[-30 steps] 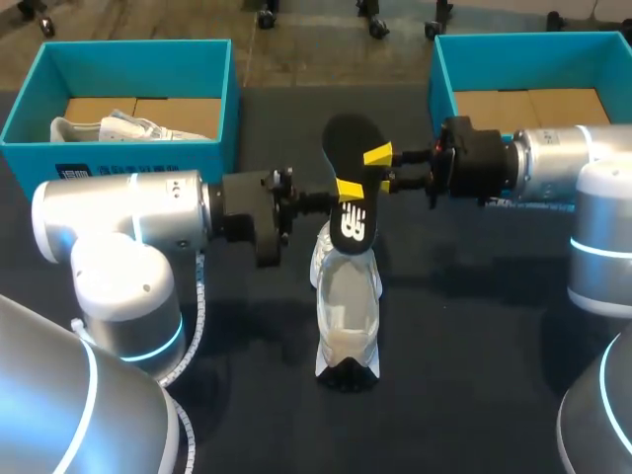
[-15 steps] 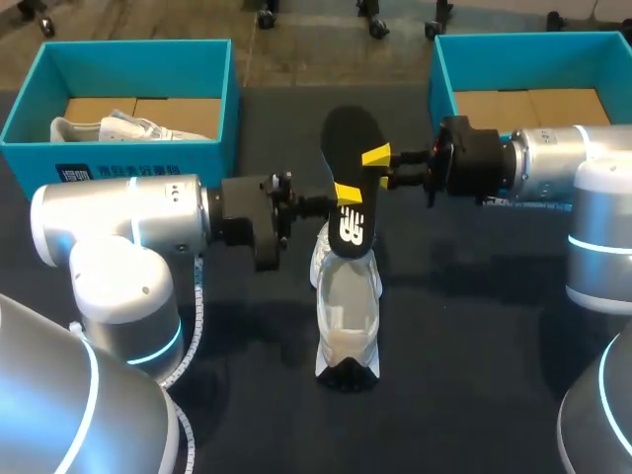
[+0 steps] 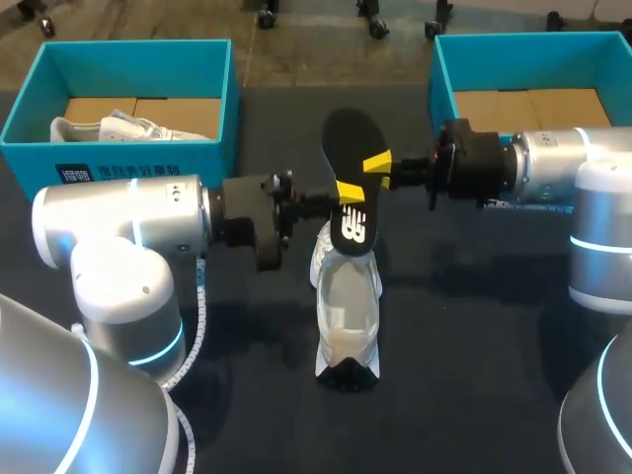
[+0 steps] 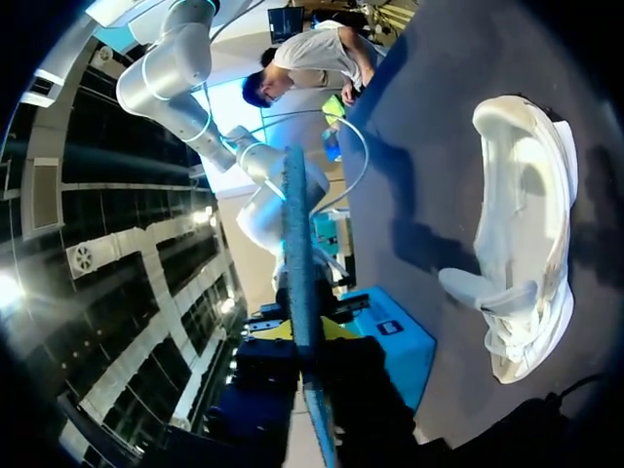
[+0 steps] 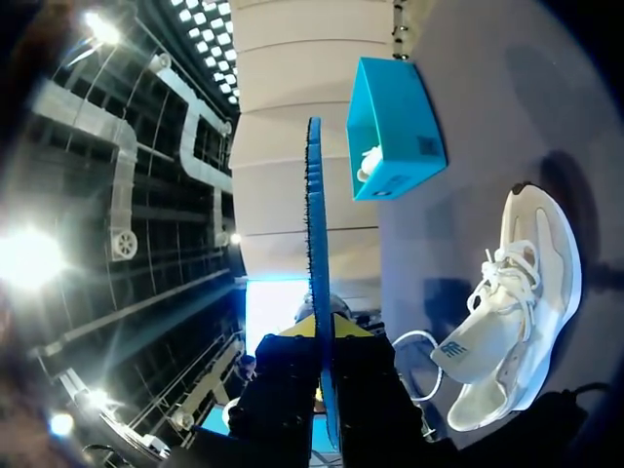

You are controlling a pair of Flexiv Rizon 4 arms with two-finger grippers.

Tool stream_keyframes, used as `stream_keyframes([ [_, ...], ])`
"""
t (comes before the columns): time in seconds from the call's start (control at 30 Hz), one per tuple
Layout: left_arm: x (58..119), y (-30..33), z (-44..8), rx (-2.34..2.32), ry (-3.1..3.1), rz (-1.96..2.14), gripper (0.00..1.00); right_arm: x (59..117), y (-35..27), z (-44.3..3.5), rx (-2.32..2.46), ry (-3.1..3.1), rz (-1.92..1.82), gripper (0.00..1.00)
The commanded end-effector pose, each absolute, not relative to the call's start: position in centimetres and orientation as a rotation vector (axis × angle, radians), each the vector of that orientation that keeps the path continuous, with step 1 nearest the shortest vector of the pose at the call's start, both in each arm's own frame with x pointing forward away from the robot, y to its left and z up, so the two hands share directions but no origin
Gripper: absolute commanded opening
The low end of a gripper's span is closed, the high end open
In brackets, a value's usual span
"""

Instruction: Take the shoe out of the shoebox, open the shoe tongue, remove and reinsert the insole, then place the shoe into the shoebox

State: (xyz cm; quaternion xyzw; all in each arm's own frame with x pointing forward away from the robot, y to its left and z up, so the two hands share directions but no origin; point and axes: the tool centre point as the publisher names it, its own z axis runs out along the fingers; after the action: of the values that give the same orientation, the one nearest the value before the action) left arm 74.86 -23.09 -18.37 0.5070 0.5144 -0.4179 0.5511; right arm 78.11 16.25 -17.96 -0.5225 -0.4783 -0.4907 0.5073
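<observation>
The black insole [image 3: 352,138] is held flat in the air over the white shoe [image 3: 346,296], which lies on the dark table with its tongue pulled up. My left gripper [image 3: 346,193] comes in from the left, its fingers pressed on both faces of the insole's middle. My right gripper [image 3: 378,163] is shut on the insole's right edge. In the left wrist view the insole [image 4: 297,244] runs between my fingers [image 4: 310,336], with the shoe [image 4: 526,224] beside them. The right wrist view shows the insole [image 5: 314,244] edge-on between the right gripper [image 5: 325,327].
A blue shoebox [image 3: 128,153] at the back left holds another white shoe [image 3: 118,126]. A second blue shoebox [image 3: 513,47] stands at the back right, behind my right arm. Dark table shows around the shoe.
My right gripper's fingers have closed onto the insole's edge. The insole, the shoe and the left arm have hardly moved.
</observation>
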Motion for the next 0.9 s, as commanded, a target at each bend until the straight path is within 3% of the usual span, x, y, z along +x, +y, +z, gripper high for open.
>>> stream_keyframes([
  [0.03,74.5,-22.3,-17.1,1.224,1.244,-0.991,1.0,78.1,16.1,-18.2,-1.254,-1.154,-1.186,0.0],
  [0.47,76.1,-15.6,-14.7,1.556,1.442,-0.853,1.0,77.8,15.3,-20.1,-1.225,-1.185,-1.171,0.0],
  [0.9,77.1,-15.3,-14.0,1.581,1.474,-0.843,1.0,78.0,15.2,-20.6,-1.222,-1.176,-1.168,0.0],
])
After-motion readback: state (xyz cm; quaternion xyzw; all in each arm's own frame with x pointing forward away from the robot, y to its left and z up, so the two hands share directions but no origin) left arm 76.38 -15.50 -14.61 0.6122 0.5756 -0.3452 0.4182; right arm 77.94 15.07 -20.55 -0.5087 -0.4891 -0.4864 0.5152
